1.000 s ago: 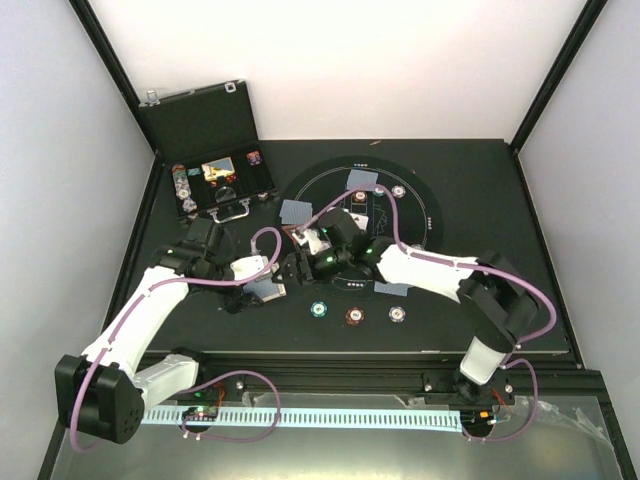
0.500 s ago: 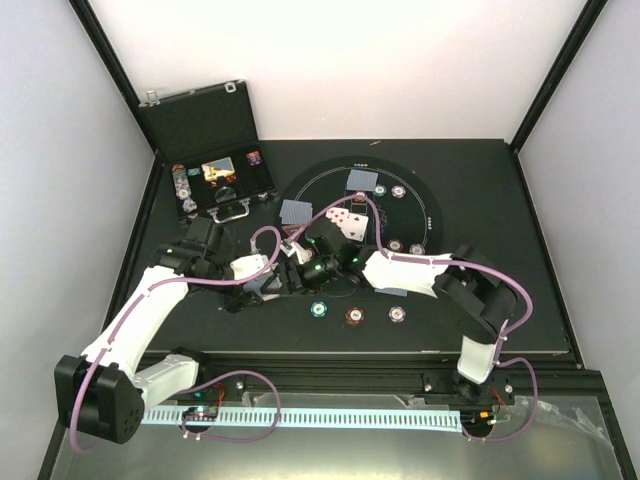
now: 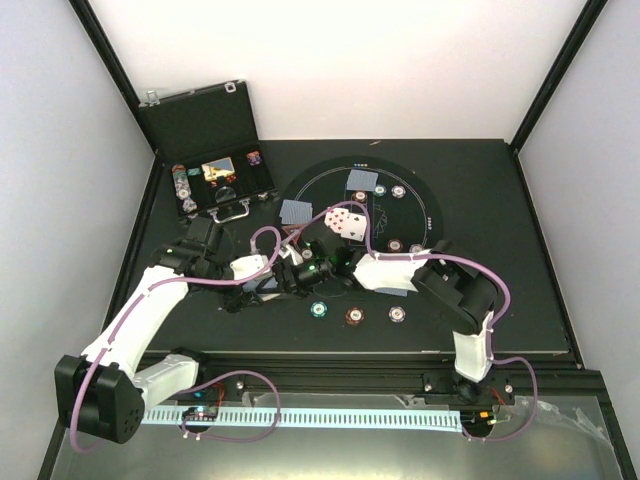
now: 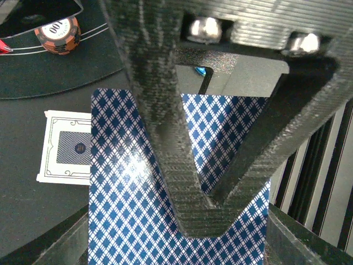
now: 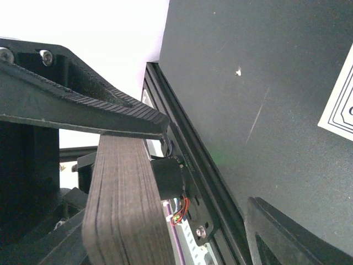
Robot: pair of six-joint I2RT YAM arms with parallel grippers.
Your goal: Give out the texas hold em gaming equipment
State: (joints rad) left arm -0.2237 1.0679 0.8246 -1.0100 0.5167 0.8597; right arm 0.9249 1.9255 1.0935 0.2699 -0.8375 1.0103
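My left gripper [image 3: 263, 284] is shut on a deck of playing cards [image 4: 132, 221] with blue diamond backs, held low above the table left of the round mat; in its wrist view my right gripper's fingers [image 4: 165, 143] cross the top card. My right gripper [image 3: 291, 271] is open right beside it, and a finger of the left one lies against the deck's edge [image 5: 124, 210]. Cards lie on the mat [image 3: 364, 180] [image 3: 297, 212], with two face-up cards [image 3: 346, 222]. Teal [image 3: 319, 309], brown [image 3: 354, 316] and grey [image 3: 397, 315] chips sit in a front row.
The open black case [image 3: 205, 130] with chips in its tray stands at the back left. The round black mat [image 3: 428, 205] holds more chips [image 3: 398, 192]. A single card [image 4: 66, 146] and an orange chip [image 4: 58, 34] lie near the deck. The table's front rail [image 5: 193, 154] is close.
My right arm has swung left, bringing its gripper up to the deck in my left gripper. The face-up cards on the mat are now uncovered. The left arm has hardly moved.
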